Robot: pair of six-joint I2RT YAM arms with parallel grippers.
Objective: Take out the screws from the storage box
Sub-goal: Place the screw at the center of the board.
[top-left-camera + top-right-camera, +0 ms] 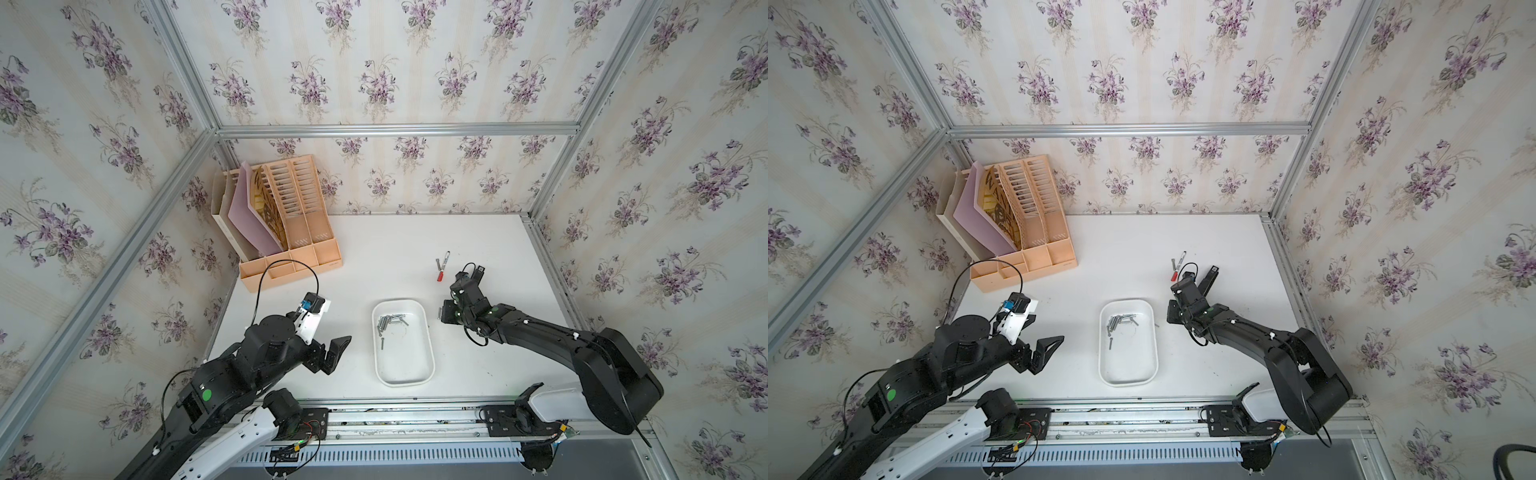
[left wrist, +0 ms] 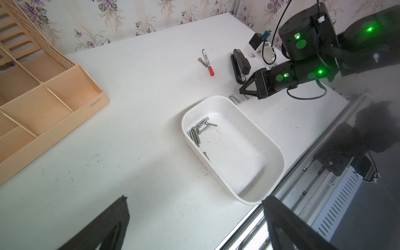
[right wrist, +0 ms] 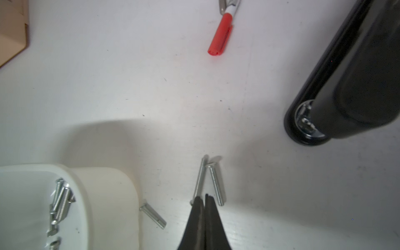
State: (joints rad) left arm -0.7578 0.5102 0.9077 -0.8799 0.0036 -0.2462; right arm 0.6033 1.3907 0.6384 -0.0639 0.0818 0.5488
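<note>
The white storage box [image 1: 405,365] [image 1: 1128,365] [image 2: 242,158] lies in the middle of the table. Several silver screws [image 1: 390,322] [image 1: 1121,322] [image 2: 198,131] are heaped at its far end. Three more screws [image 3: 216,184] [image 2: 234,99] lie on the table just outside its far right corner. My right gripper [image 3: 204,198] [image 1: 441,313] [image 2: 242,92] is shut and low over them, with nothing showing between its fingers. One screw [image 3: 199,177] runs under a fingertip. My left gripper [image 2: 194,198] [image 1: 334,354] hangs open and empty, left of the box.
A red-capped marker [image 1: 443,266] [image 3: 220,34] with a grey bolt [image 2: 201,61] beside it lies beyond the right gripper. A black stapler [image 2: 239,65] [image 3: 346,75] sits close to its right. The peach file organizer [image 1: 286,232] stands at the back left.
</note>
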